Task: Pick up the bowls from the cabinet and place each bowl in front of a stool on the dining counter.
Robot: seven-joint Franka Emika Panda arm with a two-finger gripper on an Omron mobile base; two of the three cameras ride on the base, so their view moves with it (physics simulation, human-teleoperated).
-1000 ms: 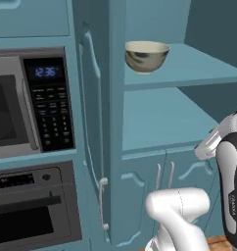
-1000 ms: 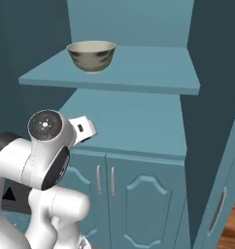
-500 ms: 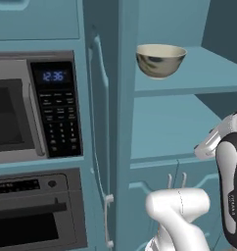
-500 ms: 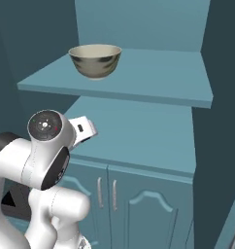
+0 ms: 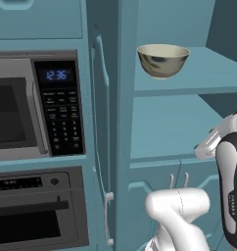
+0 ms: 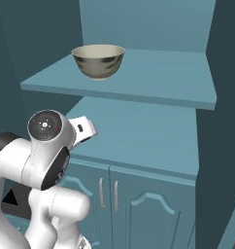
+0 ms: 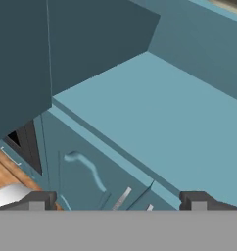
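Note:
One cream bowl (image 5: pixel 163 60) with dark mottled marks stands upright on the upper shelf of the teal cabinet (image 5: pixel 208 78), near the shelf's left front edge. The right base view has the same bowl (image 6: pixel 98 61) on that shelf of the cabinet (image 6: pixel 163 82). In the hand view my gripper (image 7: pixel 120 201) is open with nothing between its fingertips (image 7: pixel 42 198). It looks down on the bare lower shelf (image 7: pixel 164 108), well below the bowl. The stools and the dining counter are out of view.
A built-in microwave (image 5: pixel 22 117) and an oven (image 5: pixel 32 215) fill the column left of the cabinet. A tall narrow door (image 5: pixel 103 147) with a long handle stands between them. Panelled doors (image 6: pixel 148 214) with thin metal handles (image 6: pixel 107 194) close the cabinet's lower part.
The base has driven closer to the cabinet, so the bowl and shelves look larger and sit slightly further right. Most of that shift came early. The gripper stays open.

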